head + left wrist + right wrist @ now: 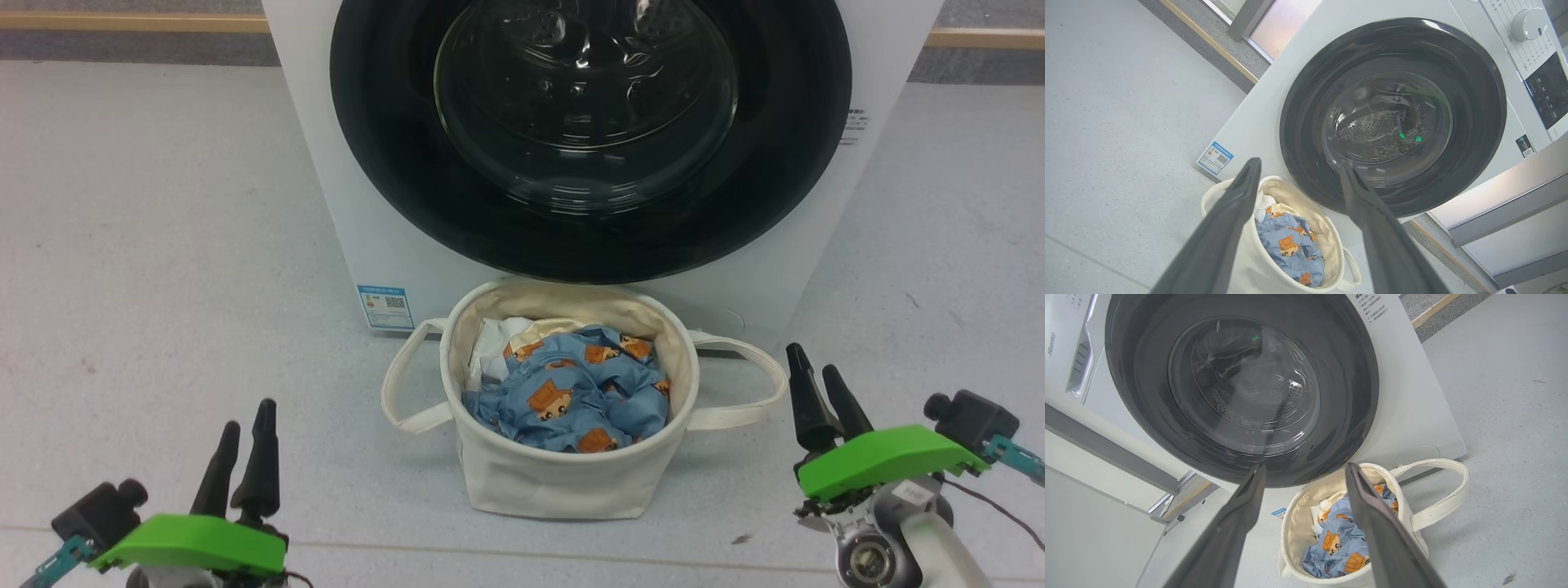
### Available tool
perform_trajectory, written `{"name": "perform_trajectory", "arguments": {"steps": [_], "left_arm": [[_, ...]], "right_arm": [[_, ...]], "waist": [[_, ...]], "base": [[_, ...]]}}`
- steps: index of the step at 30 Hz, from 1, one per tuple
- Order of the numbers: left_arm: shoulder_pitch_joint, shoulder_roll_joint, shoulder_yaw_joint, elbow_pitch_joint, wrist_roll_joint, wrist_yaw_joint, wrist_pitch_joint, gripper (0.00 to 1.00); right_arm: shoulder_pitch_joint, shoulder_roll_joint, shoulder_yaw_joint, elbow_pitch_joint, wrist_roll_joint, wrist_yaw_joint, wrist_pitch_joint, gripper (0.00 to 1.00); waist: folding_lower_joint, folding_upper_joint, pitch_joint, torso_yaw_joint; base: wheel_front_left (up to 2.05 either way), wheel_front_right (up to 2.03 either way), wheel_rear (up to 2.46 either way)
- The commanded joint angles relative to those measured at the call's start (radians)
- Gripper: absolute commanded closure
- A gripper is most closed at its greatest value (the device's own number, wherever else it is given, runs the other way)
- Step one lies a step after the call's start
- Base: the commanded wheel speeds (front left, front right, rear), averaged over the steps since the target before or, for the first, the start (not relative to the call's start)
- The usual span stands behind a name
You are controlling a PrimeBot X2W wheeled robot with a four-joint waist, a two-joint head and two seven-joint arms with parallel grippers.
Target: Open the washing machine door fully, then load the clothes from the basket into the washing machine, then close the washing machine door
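Left gripper (pixel 247 416) and right gripper (pixel 812 361) hang spread and empty in the head view, flanking the basket (pixel 563 482). The clothes (pixel 571 392) are bunched inside it, and it's on the floor (pixel 163 245) just before the washing machine (pixel 392 253), with the washing machine door (pixel 392 163) shut. Left wrist view: fingers (pixel 1229 228) apart, basket under the door. Right wrist view, same deal.

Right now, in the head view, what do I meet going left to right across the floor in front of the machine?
The left gripper → basket → right gripper. The clothes lie inside the basket and the washing machine spans behind it, so neither has its own place.
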Motion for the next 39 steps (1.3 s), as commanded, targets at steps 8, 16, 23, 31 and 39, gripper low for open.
{"name": "perform_trajectory", "arguments": {"steps": [8, 16, 23, 31, 39], "left_arm": [[-0.074, 0.04, 0.021, -0.035, 0.124, 0.017, -0.038, 0.0], [-0.088, 0.048, 0.03, -0.027, 0.205, 0.023, -0.059, 0.0], [-0.099, 0.055, 0.048, -0.019, 0.283, 0.032, -0.08, 0.0], [-0.101, 0.047, 0.062, -0.009, 0.361, 0.024, -0.104, 0.0], [-0.12, 0.059, 0.042, 0.027, 0.436, -0.006, -0.13, 0.0]], "right_arm": [[-0.066, -0.032, 0.024, -0.04, -0.118, 0.0, -0.037, 0.0], [-0.082, -0.038, 0.024, -0.036, -0.211, 0.0, -0.058, 0.0], [-0.1, -0.046, 0.014, -0.033, -0.302, 0.0, -0.078, 0.0], [-0.116, -0.053, 0.038, -0.037, -0.387, 0.0, -0.102, 0.0], [-0.13, -0.06, 0.073, -0.032, -0.472, 0.0, -0.128, 0.0]], "waist": [[0.0, 0.0, -0.001, 0.006], [0.0, 0.0, -0.003, 0.01], [0.0, 0.0, -0.006, 0.014], [0.0, 0.0, -0.011, 0.023], [0.0, 0.0, -0.009, 0.032]], "base": [[0.0, 0.0, 0.0], [0.0, 0.0, 0.0], [0.0, 0.0, 0.0], [0.0, 0.0, 0.0], [0.0, 0.0, 0.0]]}}
